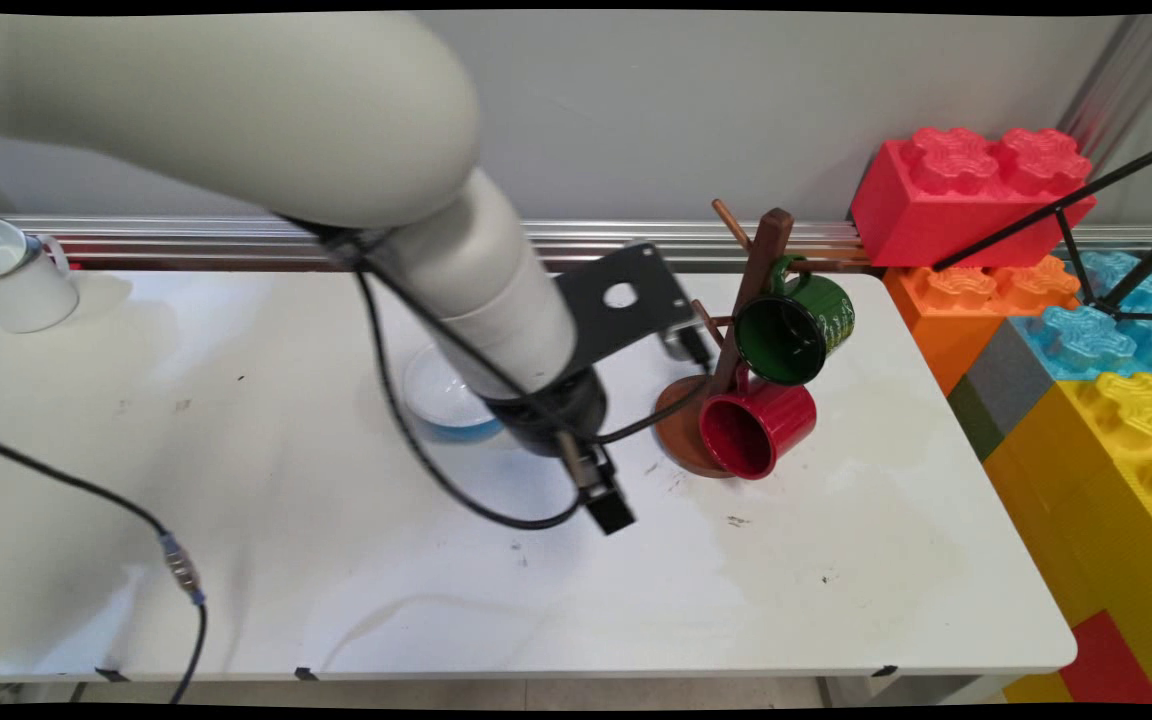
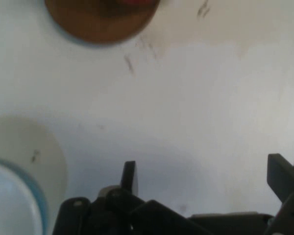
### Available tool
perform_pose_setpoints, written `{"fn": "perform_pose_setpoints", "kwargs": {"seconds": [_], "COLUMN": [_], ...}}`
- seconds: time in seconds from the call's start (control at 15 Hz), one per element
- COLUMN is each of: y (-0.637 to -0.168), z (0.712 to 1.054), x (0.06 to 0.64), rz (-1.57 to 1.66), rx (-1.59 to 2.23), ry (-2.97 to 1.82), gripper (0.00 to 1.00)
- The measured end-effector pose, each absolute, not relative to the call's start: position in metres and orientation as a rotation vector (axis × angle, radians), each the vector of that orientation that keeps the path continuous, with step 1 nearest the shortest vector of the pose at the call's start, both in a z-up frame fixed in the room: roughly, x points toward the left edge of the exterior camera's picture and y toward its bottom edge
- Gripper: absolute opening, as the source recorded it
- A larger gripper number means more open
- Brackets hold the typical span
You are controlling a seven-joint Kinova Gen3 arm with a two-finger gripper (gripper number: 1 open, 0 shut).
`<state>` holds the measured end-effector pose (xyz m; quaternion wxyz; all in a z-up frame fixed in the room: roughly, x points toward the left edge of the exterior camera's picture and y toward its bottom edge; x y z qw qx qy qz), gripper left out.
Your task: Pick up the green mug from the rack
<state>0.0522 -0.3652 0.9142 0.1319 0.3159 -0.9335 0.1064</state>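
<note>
A black cable (image 1: 86, 490) with a small metal connector is seen trailing across the near left part of the white table (image 1: 836, 580), closest to the camera. Farther in, toward the middle of the table, the black gripper (image 2: 206, 178) is held low over bare tabletop. In the hand view its two fingers (image 2: 130, 176) are spread wide apart, and nothing is held between them; only the white surface with a few dark scuff marks is seen in the gap.

Just to the left of the gripper, and partly hidden by the arm in the main view, a white bowl with a blue outside (image 1: 441, 400) is set on the table. Just to the right, a wooden mug tree (image 1: 751, 300) is stood upright on a round brown base. A green mug (image 1: 794, 328) is hung on an upper peg, and a red mug (image 1: 758, 425) is hung lower, its mouth turned toward the camera.

At the far left corner of the table a white mug (image 1: 11, 275) is placed. Beyond the right edge of the table, large toy building blocks (image 1: 1086, 330) in red, orange, blue and yellow are stacked.
</note>
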Motion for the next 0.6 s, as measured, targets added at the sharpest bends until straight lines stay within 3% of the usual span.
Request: {"fn": "perform_pose_setpoints", "kwargs": {"seconds": [0.6], "y": [-0.402], "z": [0.914], "x": [0.01], "rz": [0.267], "rx": [1.096], "ry": [-2.483], "gripper": [1.0]}}
